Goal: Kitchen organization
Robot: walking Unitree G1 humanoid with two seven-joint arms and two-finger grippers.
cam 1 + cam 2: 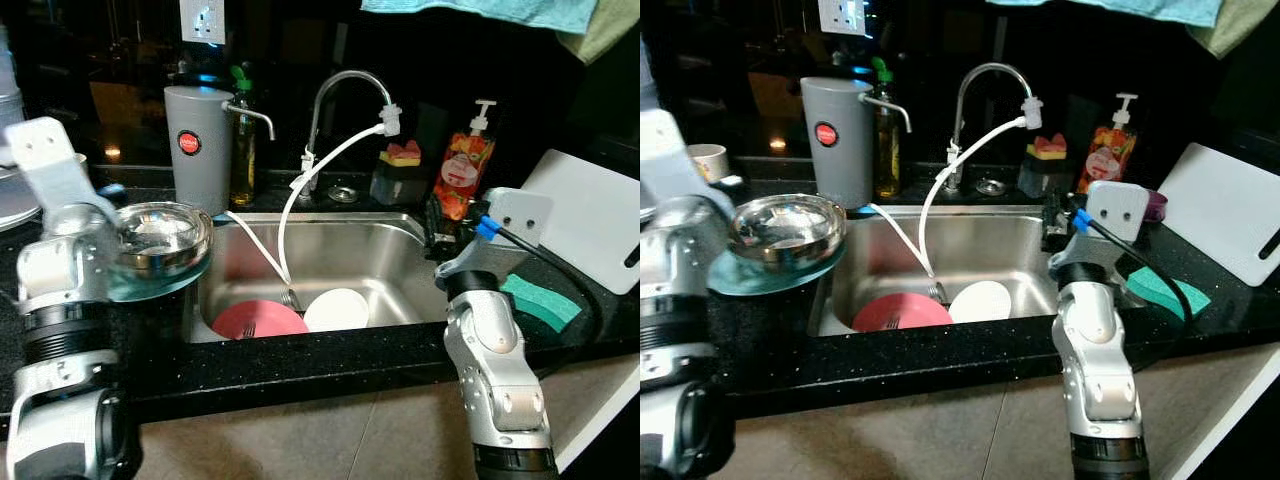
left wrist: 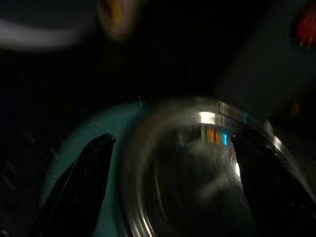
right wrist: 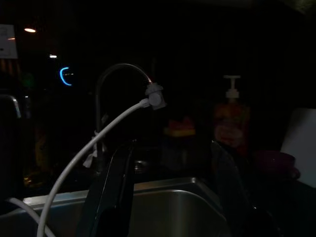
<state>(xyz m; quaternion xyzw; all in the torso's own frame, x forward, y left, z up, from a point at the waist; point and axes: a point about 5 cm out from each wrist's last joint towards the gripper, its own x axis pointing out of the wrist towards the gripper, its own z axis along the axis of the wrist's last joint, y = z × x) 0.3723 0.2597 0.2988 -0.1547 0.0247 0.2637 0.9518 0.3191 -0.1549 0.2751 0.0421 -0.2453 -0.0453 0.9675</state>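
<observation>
Our left wrist view is dark and smeared; we can make out only our two black fingers (image 2: 89, 173) set apart near a steel bowl (image 1: 160, 233), whose rim gleams between them, with a teal plate (image 1: 750, 275) under it. From the head camera our left gripper (image 2: 168, 173) is mostly hidden behind its own silver wrist, spread wide near the bowl; whether the pads press the rim we cannot tell. Bowl and plate sit at the left edge of the sink (image 1: 400, 235), the plate overhanging the black speckled counter (image 1: 300, 365).

Our right gripper (image 3: 173, 197) hovers at the sink's right rim, its fingers parted and holding nothing. Its wrist view is very dim, showing the curved faucet (image 1: 345, 95) and a white hose (image 1: 300, 190) running from the spout down into the basin.

In the basin lie a red plate (image 1: 260, 320) and a white plate (image 1: 337, 308), both cut off by the front wall. Behind stand a grey dispenser (image 1: 198, 145), a soap pump bottle (image 1: 465, 165) and a sponge holder (image 1: 400, 170). A white cutting board (image 1: 590, 225) and a green sponge (image 1: 540, 300) rest on the right. A towel (image 1: 500, 12) hangs above, cropped by the frame. The room beyond is nearly black.
</observation>
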